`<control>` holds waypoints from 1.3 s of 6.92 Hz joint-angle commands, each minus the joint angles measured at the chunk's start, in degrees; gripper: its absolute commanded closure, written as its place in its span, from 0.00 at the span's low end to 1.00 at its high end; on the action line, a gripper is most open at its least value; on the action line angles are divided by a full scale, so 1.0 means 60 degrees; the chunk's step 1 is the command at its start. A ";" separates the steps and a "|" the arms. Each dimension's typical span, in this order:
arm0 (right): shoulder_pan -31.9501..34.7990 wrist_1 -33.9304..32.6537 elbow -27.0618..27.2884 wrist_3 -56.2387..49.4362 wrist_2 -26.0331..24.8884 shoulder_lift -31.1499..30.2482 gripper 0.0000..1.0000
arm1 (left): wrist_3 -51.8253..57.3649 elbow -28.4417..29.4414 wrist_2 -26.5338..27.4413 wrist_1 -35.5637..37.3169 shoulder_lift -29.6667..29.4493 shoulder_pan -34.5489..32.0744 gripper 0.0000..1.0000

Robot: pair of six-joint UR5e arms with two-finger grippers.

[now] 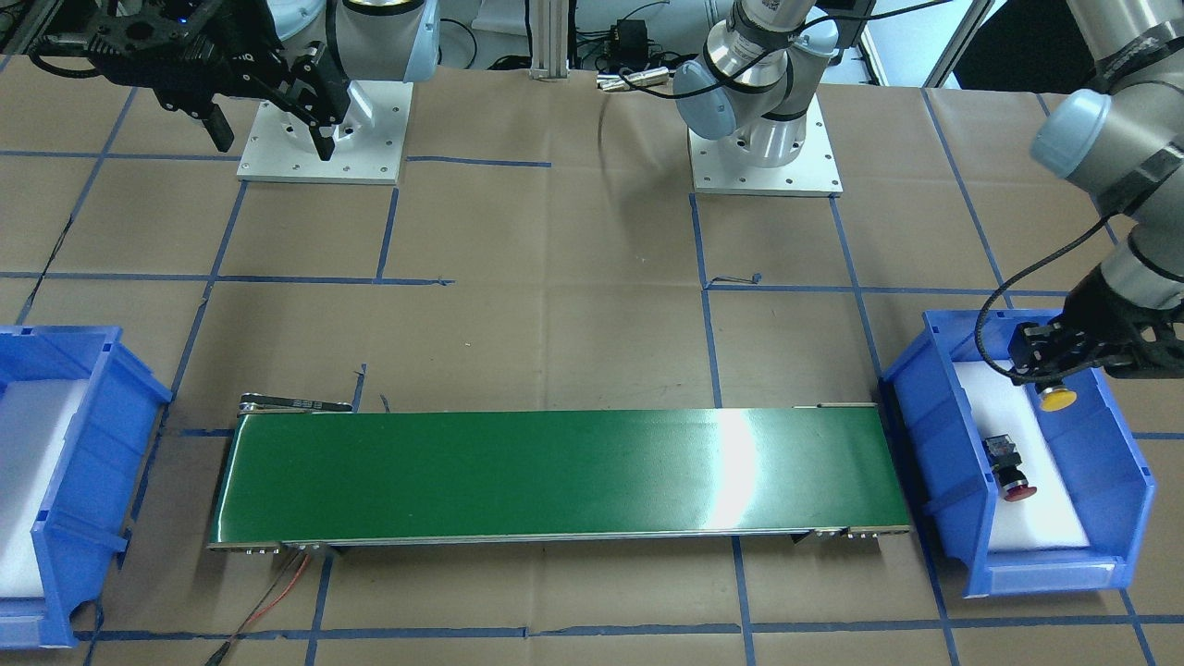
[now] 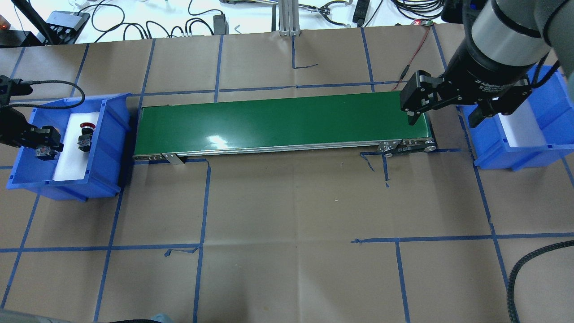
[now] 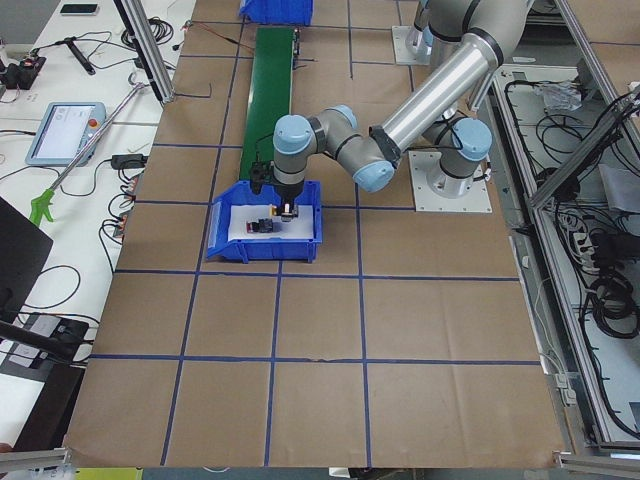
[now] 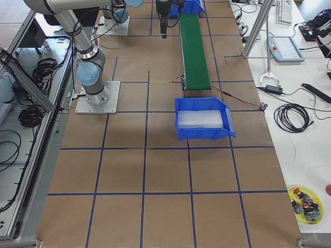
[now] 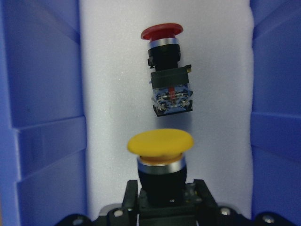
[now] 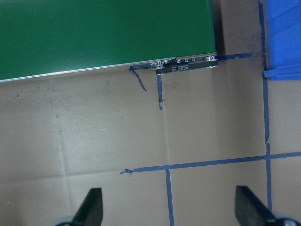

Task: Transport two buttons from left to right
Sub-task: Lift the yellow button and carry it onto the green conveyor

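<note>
Four exterior views, two wrist close-ups

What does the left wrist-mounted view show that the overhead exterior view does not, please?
Only the left wrist view shows the cap of the yellow button, whose body is clamped between the jaws of the left gripper. Only the overhead view shows the green belt, the right gripper with jaws apart, and the right bin. Both show that left gripper and the red button lying on the white pad in the left bin.
</note>
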 commanded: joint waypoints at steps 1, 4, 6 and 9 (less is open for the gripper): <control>0.0000 -0.0011 0.0000 0.0000 0.0000 0.0000 0.00 | -0.0374 0.2174 0.0121 -0.2304 -0.0229 -0.0850 0.90; 0.0000 0.0004 0.0000 0.0000 0.0000 0.0000 0.00 | -0.0814 0.3149 0.0180 -0.2489 -0.0786 -0.2357 0.90; 0.0014 -0.0011 0.0000 0.0014 0.0000 0.0000 0.00 | -0.3090 0.3048 0.0253 -0.2401 -0.1005 -0.3997 0.90; 0.0000 -0.0011 0.0000 0.0014 0.0000 0.0000 0.00 | -0.4492 0.2668 0.0546 -0.2138 -0.1855 -0.5203 0.90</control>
